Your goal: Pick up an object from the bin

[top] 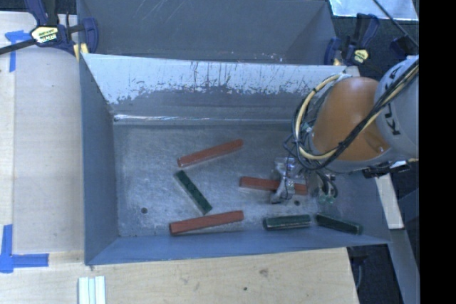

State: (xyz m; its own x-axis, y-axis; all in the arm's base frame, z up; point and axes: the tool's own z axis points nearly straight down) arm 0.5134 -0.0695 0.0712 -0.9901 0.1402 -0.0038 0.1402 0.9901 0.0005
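Six short flat bars lie scattered on the floor of the grey bin [100, 153]. Nearest the front wall are a front red-brown bar [206, 223], a front green bar [287, 223] and, just beside that one to the right, a corner green bar [339, 225]. A little further in, a slanted green bar [194, 192] lies apart on the left. To the right, the middle red-brown bar [258, 184] lies almost level, and the gripper [285, 187] is down at its right end. Whether the gripper is spread or pressed together cannot be told, nor whether it touches the bar. Further back a far red-brown bar [210, 153] lies tilted, well short of the scratched back wall.

The middle red-brown bar looks stiff, thin and light, so weight should be no trouble. Since it lies flat on the metal, getting under its edges may be awkward, and its smooth sides may slip. It is best taken across its narrow width, nearer the middle than the end, so it does not swing or tip.
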